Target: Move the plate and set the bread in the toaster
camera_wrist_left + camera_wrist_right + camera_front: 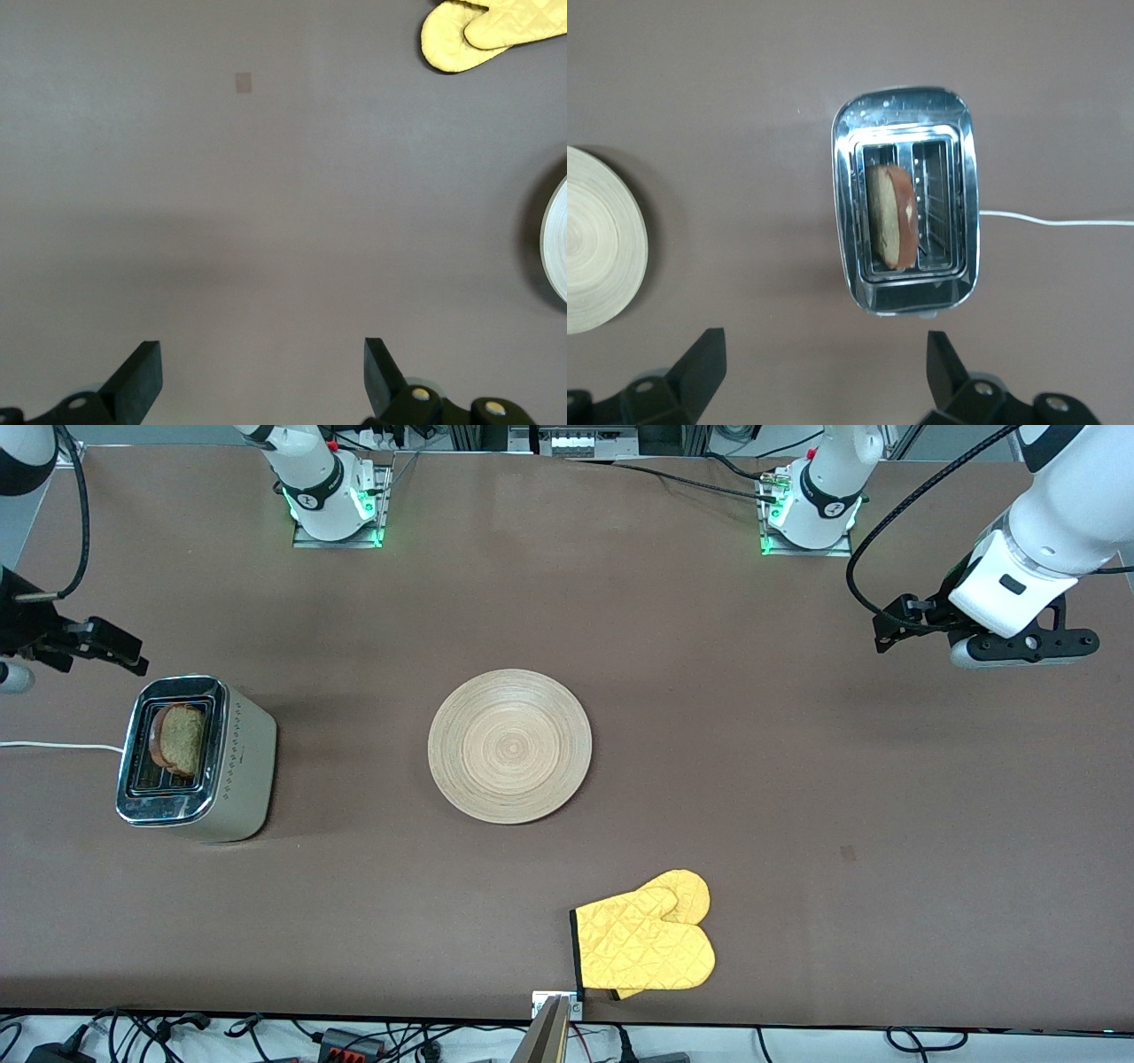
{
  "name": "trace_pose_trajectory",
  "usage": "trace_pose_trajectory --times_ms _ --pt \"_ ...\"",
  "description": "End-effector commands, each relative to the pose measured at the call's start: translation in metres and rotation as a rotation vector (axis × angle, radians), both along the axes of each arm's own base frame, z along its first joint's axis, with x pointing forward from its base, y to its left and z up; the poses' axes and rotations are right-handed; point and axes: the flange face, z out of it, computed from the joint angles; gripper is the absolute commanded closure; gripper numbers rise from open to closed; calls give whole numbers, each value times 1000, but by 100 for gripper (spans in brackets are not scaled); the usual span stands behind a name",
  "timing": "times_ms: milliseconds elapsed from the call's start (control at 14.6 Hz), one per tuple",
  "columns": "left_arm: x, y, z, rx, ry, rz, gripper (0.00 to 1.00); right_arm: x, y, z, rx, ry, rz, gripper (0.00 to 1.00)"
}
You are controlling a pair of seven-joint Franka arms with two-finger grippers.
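I see bread (180,740) in toaster (197,758), just under my right hand (824,372), open, empty. Plate (509,746) mid counter (797,779). Left hand (261,376) open too, over bare counter, waiting.

Robotics lab: bolted arm bases (337,509), cable clutter (354,1038) along table (797,779).
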Motion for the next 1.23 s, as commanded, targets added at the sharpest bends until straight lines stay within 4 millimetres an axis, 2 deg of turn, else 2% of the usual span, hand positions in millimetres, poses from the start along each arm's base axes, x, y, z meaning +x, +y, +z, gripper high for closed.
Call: trace_pose_trajectory --times_ms 0,1165 --pt "-1 0 5 -21 6 8 0 -26 2 0 -10 -20 21 0" --pt "-2 0 5 -22 7 10 0 -33 0 3 -4 -9 32 0"
